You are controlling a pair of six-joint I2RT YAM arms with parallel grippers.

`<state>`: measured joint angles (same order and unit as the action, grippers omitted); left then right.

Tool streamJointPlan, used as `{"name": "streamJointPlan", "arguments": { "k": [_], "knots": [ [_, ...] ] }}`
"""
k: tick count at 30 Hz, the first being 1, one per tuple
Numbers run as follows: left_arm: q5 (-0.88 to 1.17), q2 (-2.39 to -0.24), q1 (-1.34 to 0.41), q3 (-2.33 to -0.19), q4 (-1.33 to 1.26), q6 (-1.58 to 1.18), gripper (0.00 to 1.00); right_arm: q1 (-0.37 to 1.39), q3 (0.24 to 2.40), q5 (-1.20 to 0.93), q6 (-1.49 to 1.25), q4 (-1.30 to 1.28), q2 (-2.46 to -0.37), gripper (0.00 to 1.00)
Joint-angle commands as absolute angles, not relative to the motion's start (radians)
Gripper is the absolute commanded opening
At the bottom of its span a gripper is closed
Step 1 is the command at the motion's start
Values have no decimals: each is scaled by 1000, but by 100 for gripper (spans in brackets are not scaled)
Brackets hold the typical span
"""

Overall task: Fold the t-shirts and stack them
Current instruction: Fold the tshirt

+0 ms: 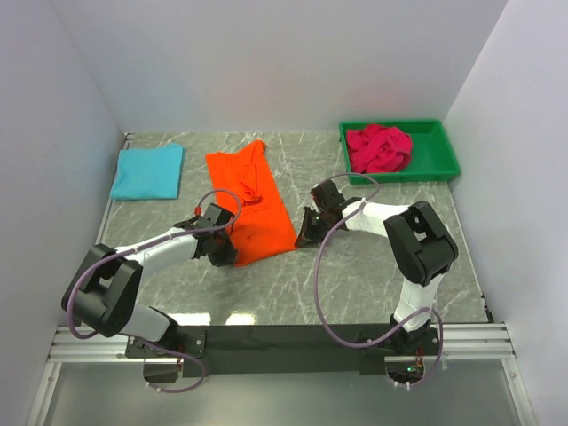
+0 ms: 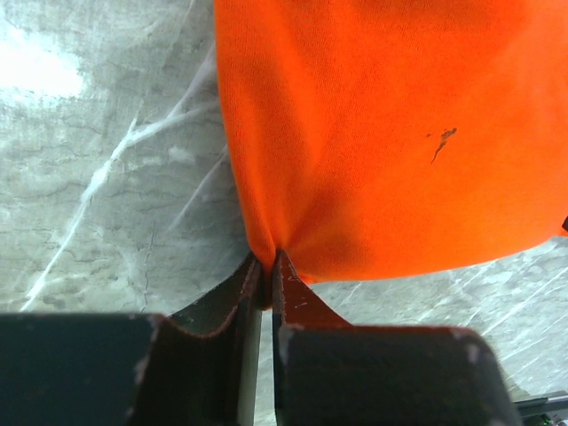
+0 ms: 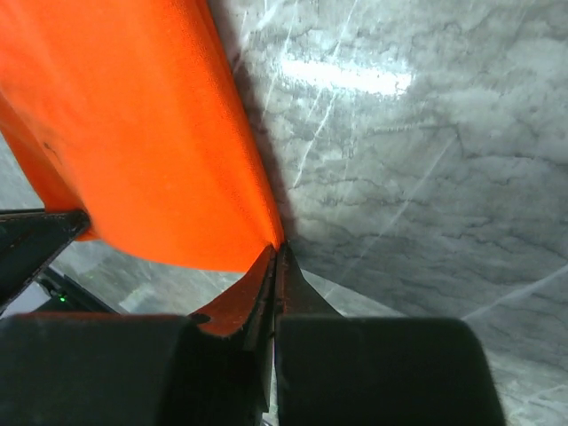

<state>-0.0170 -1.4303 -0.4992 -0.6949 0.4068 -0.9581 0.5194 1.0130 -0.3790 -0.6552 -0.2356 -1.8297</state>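
The orange tee (image 1: pixel 251 209) is thin, soft cloth: light, limp and with no stiffness of its own. It will likely sag and crease wherever it is not held, and should slide easily over the smooth table (image 1: pixel 355 275). The best holds look like the 2 near corners, which keep that edge taut for a fold.

The tee lies spread in the middle of the table, its long side running away from the arms, with a small ruck near its middle. The blue tee (image 1: pixel 148 171) lies folded at the far left, well apart. The pink tee (image 1: pixel 379 148) sits bunched in the bin (image 1: pixel 441 151) at the far right.

The left gripper (image 2: pixel 268 264) is pressed together on the near left corner, and the cloth puckers into its tips. The right gripper (image 3: pixel 277 253) is pressed together on the very tip of the near right corner, a thin bite that could slip.

Both arms reach forward and low, with their wrists turned in toward the tee from either side and their fingers close to the table
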Motion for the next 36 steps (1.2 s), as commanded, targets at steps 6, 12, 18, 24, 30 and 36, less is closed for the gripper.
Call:
{"name": "streamJointPlan", "arguments": {
  "k": [6, 12, 18, 24, 30, 36],
  "knots": [
    [-8, -1420, -505, -687, 551, -887, 11, 526, 960, -290, -606, -414, -1730, 0],
    [35, -1367, -505, -623, 564, -882, 11, 538, 833, -337, -646, -424, -1626, 0],
    [29, -1306, -503, -632, 586, -913, 26, 540, 795, -322, -663, -362, -1520, 19],
    [-38, -1146, -505, -705, 666, -963, 63, 538, 851, -314, -631, -365, -1419, 43],
    [37, -1062, -505, -727, 563, -962, 55, 564, 842, -556, -600, -170, -1411, 42],
    [205, -1140, -517, -671, 396, -945, 27, 684, 934, -675, -568, -54, -1571, 38]
  ]
}}
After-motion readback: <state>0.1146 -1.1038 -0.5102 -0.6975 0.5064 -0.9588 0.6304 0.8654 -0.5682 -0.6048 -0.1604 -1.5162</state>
